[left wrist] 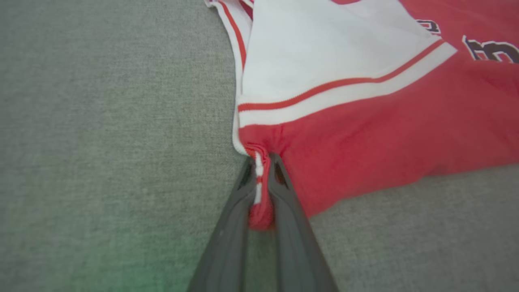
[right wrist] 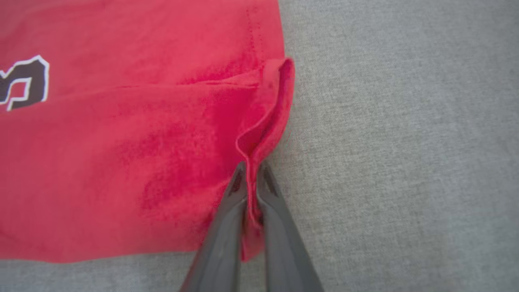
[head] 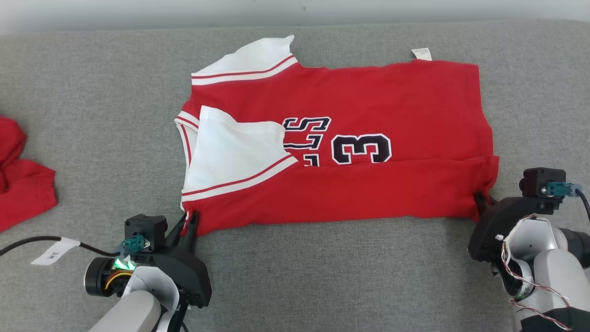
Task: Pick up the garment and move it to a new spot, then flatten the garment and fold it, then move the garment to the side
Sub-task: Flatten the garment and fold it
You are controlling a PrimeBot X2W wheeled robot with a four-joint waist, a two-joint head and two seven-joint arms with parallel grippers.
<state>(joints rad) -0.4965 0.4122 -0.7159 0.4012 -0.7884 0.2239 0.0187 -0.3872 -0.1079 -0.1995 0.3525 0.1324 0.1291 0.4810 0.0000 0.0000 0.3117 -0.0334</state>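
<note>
On the grey surface (head: pixel 322 276), the garment (head: pixel 368 193) lies crosswise, neckline (head: pixel 184 133) leftward.

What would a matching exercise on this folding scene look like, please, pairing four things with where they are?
Things:
1. left gripper
2. right gripper
3. small white fabric label
4. crumpled red cloth

Places:
A. at the far edge of the red-and-white jersey garment
B. at the head view's left edge
C. shut on the garment's near corner, plain red hem end
D. shut on the garment's near corner, white-sleeved end

Pairs: 1-D, 2-C, 3-A, 4-B.
</note>
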